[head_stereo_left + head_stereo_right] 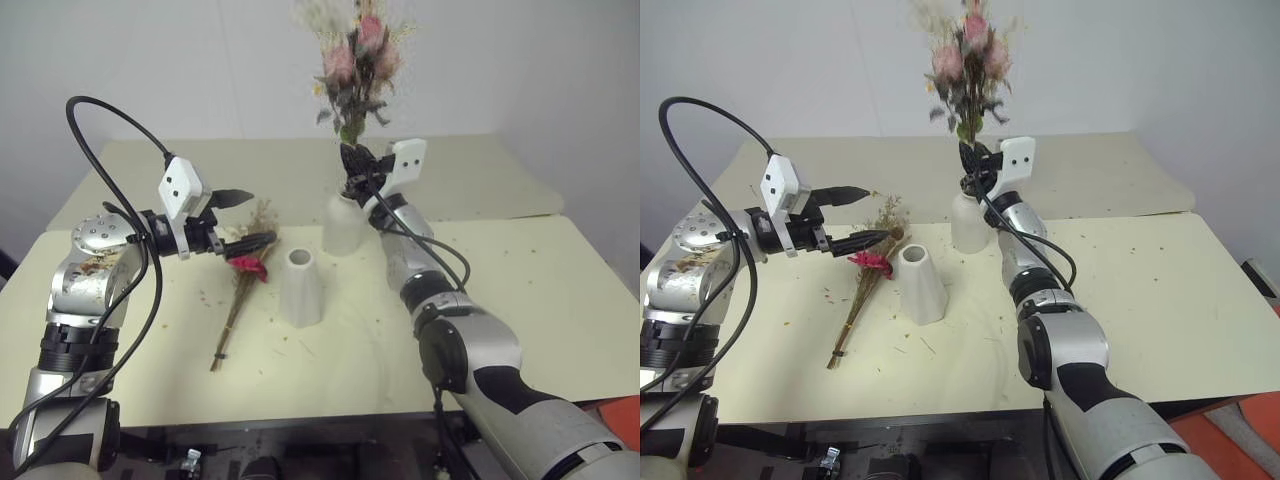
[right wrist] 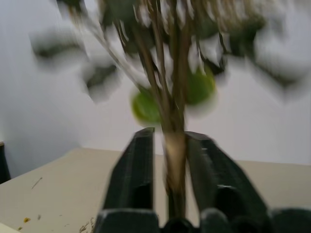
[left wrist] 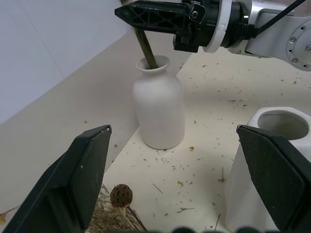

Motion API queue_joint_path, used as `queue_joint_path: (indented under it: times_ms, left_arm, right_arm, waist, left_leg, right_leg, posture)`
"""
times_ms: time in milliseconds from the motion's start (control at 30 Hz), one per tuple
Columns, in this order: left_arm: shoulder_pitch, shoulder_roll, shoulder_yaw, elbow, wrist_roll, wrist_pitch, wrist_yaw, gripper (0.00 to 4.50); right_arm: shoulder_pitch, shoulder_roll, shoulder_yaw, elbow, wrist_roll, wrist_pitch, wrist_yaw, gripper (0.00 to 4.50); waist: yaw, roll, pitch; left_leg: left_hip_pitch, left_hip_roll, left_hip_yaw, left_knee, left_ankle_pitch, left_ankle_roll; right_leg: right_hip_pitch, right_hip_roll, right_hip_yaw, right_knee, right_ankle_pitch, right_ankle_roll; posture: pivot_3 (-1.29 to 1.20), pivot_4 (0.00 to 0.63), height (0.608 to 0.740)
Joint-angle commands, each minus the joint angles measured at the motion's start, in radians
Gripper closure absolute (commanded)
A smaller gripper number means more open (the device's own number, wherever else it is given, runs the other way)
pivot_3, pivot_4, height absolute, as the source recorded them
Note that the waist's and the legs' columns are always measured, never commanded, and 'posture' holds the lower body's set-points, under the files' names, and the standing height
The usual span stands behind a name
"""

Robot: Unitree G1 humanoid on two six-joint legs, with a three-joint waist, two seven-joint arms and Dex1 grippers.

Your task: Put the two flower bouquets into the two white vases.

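The pale pink rose bouquet (image 1: 355, 70) stands upright with its stems down in the neck of the bottle-shaped white vase (image 1: 343, 225). My right gripper (image 1: 358, 160) sits just above the vase mouth with its fingers around the stems. In the right wrist view a small gap shows between one finger (image 2: 138, 165) and the stem (image 2: 174, 145), so it is open. The magenta-red bouquet (image 1: 245, 275) lies flat on the table left of the cone-shaped white vase (image 1: 300, 287), which holds nothing. My left gripper (image 1: 258, 218) hovers open over the magenta flower heads.
The cream table (image 1: 520, 300) is sprinkled with dried plant crumbs around the vases. A second table section (image 1: 480, 175) lies behind, against a white wall. Black cables loop over my left arm (image 1: 100, 110).
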Motion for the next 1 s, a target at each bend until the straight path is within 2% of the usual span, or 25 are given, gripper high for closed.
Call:
queue_joint_path:
  times_ms: [33, 167, 233, 767, 1000]
  left_arm:
    - [-0.006, 0.004, 0.017, 0.001, 0.001, -0.027, 0.0, 0.0]
    - [-0.025, -0.001, 0.011, 0.019, 0.006, -0.039, -0.002, 0.0]
    - [-0.031, -0.004, 0.008, 0.026, 0.009, -0.046, -0.001, 0.0]
    - [-0.051, -0.021, -0.005, 0.059, 0.022, -0.077, -0.013, 0.0]
    - [0.002, -0.009, 0.05, -0.005, -0.017, -0.022, 0.026, 0.0]
  right_arm:
    - [-0.01, -0.001, -0.012, -0.024, 0.022, -0.031, 0.022, 1.87]
    - [-0.008, -0.006, -0.022, -0.032, 0.037, -0.028, 0.04, 0.42]
    - [-0.003, -0.01, -0.022, -0.037, 0.043, -0.03, 0.051, 0.02]
    - [0.101, -0.009, -0.011, -0.15, 0.077, -0.044, 0.119, 0.02]
    - [0.202, -0.023, 0.043, -0.343, 0.083, -0.003, 0.184, 0.02]
  waist:
    - [0.0, 0.0, 0.0]
    - [0.0, 0.0, 0.0]
    - [0.0, 0.0, 0.0]
    - [0.001, 0.0, 0.0]
    - [0.0, 0.0, 0.0]
  left_leg:
    - [0.0, 0.0, 0.0, 0.0, 0.0, 0.0]
    - [0.0, 0.0, 0.0, 0.0, 0.0, 0.0]
    - [0.0, 0.0, 0.0, 0.0, 0.0, 0.0]
    - [0.0, 0.0, 0.0, 0.0, 0.0, 0.0]
    - [0.0, 0.0, 0.0, 0.0, 0.0, 0.0]
  right_leg:
    - [0.0, 0.0, 0.0, 0.0, 0.0, 0.0]
    - [0.0, 0.0, 0.0, 0.0, 0.0, 0.0]
    - [0.0, 0.0, 0.0, 0.0, 0.0, 0.0]
    - [0.0, 0.0, 0.0, 0.0, 0.0, 0.0]
    - [0.0, 0.0, 0.0, 0.0, 0.0, 0.0]
  posture:
    - [0.0, 0.15, 0.74]
    - [0.0, 0.15, 0.74]
    - [0.0, 0.15, 0.74]
    - [0.0, 0.15, 0.74]
    - [0.0, 0.15, 0.74]
